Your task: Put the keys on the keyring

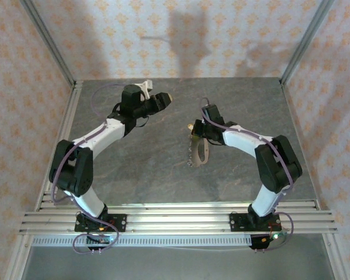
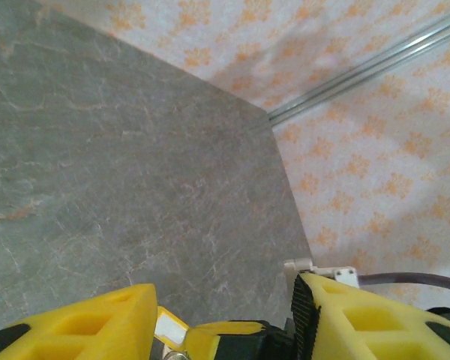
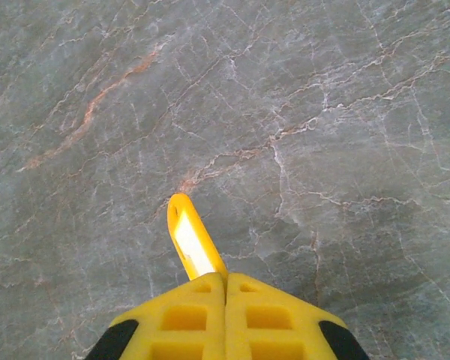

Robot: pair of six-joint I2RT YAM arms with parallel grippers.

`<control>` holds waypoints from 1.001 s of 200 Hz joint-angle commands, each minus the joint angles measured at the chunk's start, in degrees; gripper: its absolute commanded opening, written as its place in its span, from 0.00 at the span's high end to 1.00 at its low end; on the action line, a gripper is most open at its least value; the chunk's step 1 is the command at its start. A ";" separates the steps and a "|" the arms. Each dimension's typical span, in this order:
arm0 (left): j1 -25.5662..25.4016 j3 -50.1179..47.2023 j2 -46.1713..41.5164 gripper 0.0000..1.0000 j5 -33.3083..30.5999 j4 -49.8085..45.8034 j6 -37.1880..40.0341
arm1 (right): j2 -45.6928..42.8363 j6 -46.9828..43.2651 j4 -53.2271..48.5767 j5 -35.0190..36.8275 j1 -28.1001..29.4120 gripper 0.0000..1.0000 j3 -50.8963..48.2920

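My right gripper (image 3: 226, 276) (image 1: 193, 126) hovers mid-table, shut on a flat yellow tag with a white label (image 3: 193, 244) that sticks out past its fingertips. Under it hangs the keyring (image 1: 201, 153), a brownish loop with a short chain, reaching down to the table. My left gripper (image 2: 225, 289) (image 1: 166, 99) is raised at the back left and points toward the right one. Its jaws stand half apart, and the yellow-and-black right gripper shows beyond the empty gap beside its white-labelled yellow tag (image 2: 169, 327). A bit of dull metal shows below that tag.
The grey marbled table (image 1: 140, 169) is fenced by aluminium rails (image 1: 64, 128) and patterned walls (image 1: 181, 35). Both arm bases sit on the front rail (image 1: 175, 219). The left wrist view looks at the back right corner post (image 2: 375, 64).
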 commanded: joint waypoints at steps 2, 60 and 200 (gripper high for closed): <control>-1.26 1.21 2.85 0.48 2.86 2.08 -3.02 | -3.79 -0.13 7.37 -3.74 -0.76 1.00 -2.49; -2.08 1.20 10.78 0.48 10.57 12.93 -9.15 | -8.51 1.30 14.74 -11.49 -2.52 1.00 -7.35; -3.75 2.17 15.47 0.48 20.84 16.30 -6.39 | -9.41 3.76 20.18 -19.09 -4.06 1.00 -8.85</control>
